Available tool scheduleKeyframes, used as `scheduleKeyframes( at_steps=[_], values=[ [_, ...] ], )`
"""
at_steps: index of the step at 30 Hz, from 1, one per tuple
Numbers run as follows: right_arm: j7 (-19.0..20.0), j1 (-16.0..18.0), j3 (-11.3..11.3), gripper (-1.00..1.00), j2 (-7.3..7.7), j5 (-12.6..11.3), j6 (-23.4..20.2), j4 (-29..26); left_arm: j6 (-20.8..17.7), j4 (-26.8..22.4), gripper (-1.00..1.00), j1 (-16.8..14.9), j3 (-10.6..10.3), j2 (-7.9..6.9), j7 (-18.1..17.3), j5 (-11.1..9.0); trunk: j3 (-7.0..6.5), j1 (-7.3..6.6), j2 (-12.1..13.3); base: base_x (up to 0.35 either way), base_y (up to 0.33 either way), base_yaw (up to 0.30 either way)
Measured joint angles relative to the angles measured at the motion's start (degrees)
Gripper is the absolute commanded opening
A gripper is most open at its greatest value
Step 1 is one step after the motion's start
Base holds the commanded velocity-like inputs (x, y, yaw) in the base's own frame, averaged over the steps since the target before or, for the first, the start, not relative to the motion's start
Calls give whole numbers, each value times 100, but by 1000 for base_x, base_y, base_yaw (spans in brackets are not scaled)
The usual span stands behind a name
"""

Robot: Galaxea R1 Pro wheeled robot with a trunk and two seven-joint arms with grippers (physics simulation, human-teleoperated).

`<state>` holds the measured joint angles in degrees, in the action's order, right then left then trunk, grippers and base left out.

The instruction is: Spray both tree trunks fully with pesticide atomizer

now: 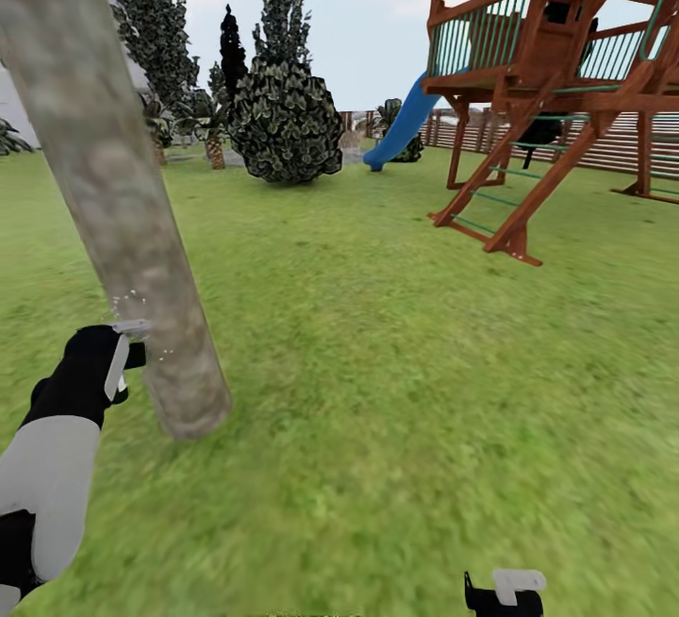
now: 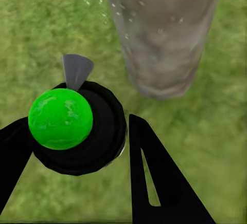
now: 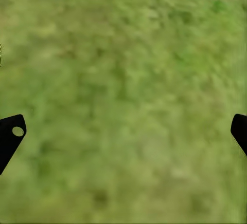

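Droplets fleck the tree trunk (image 1: 123,221) beside the left hand (image 1: 121,353) gripping the pesticide atomizer (image 2: 77,126).

Tree trunk (image 1: 123,221) stands near left, left gripper (image 1: 127,348) just beside it; play tower (image 1: 556,51) far right, shrub (image 1: 286,124) far behind.

Over on the far right stands a wooden play tower (image 1: 556,79) with green railings, its ladder (image 1: 500,207) slanting down to the grass and a blue slide (image 1: 401,126) curving off its left side. Mid-field sits a big rounded bush (image 1: 286,126), a dark cypress (image 1: 232,51) rising just behind it. A small palm (image 1: 213,141) stands beside the bush's left flank.
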<state>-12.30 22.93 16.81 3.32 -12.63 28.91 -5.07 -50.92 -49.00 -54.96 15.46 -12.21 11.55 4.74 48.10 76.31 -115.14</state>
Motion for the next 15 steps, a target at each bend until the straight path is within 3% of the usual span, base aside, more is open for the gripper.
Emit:
scheduleKeyframes(
  at_steps=[3,15],
  values=[
    [2,0,0,100,0,5,0,0,4,0,-100,0,5,4,1,0,0,0,0,-14,-272,223],
    [8,-1,0,100,1,-2,0,-2,31,6,-100,-1,-4,1,7,7,0,-1,0,0,-273,29]
  ],
)
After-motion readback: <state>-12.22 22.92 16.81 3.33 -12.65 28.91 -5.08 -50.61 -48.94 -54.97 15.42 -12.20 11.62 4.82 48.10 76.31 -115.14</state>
